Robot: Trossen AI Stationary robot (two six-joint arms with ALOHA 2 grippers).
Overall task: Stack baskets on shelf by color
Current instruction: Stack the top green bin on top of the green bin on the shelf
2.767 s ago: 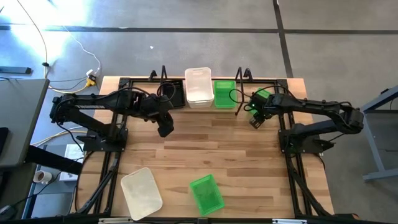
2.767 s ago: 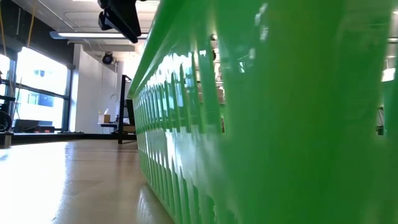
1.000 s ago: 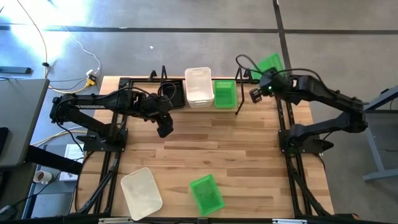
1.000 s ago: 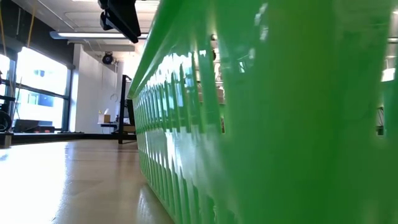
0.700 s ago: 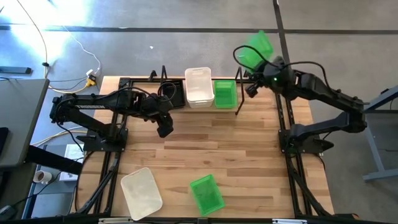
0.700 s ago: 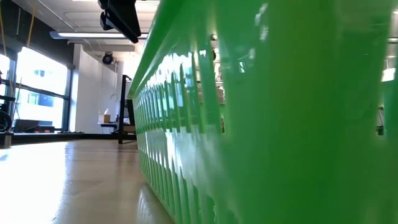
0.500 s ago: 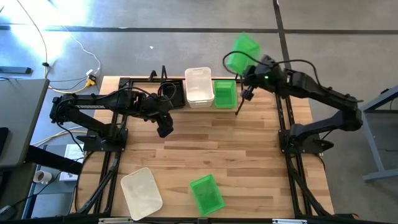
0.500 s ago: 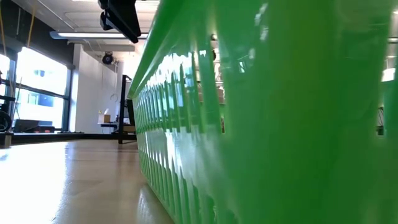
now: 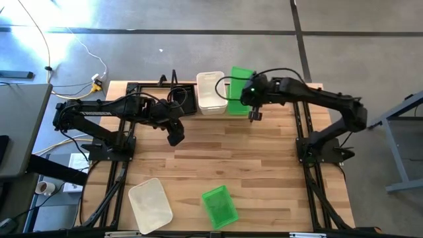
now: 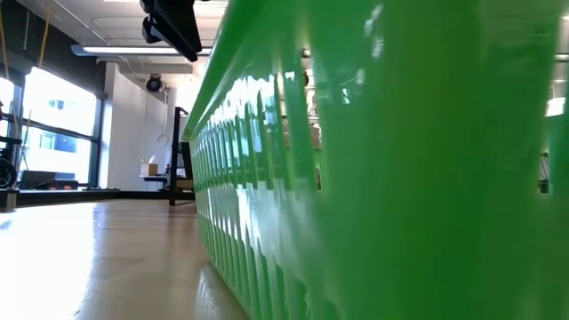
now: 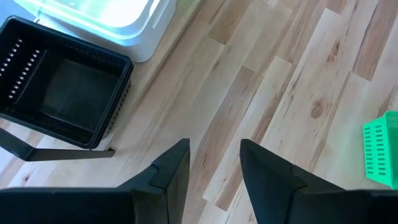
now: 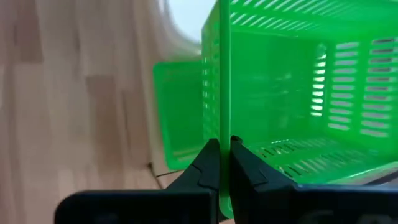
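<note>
My right gripper (image 9: pixel 248 88) is shut on a bright green basket (image 9: pixel 241 75), held over another green basket (image 12: pixel 177 112) that stands on the shelf (image 9: pixel 173 79) at the table's far edge. Beside it on the shelf are a white basket (image 9: pixel 211 92) and a black basket (image 11: pixel 62 93). My left gripper (image 11: pixel 214 165) hangs open over bare table just in front of the black basket, with nothing between its fingers. Near the front edge lie a white basket (image 9: pixel 151 203), bottom up, and a green basket (image 9: pixel 219 205), which fills the low view (image 10: pixel 356 178). My right gripper pinches one slotted wall of the green basket at its rim (image 12: pixel 221 134), with one finger inside the basket and one outside. The basket is lifted above the green basket on the shelf; whether the two touch, I cannot tell.
The shelf's looped black uprights (image 9: pixel 173 76) rise beside the baskets. Open wooden table (image 9: pixel 225 158) lies between the shelf and the two baskets at the front. A dark part of an arm (image 10: pixel 173 22) shows at the top of the low view.
My right gripper has swung the green basket from beyond the table's far edge toward the table's left, bringing it over the green basket on the shelf. The basket has turned from a tilted pose to nearly square with the shelf.
</note>
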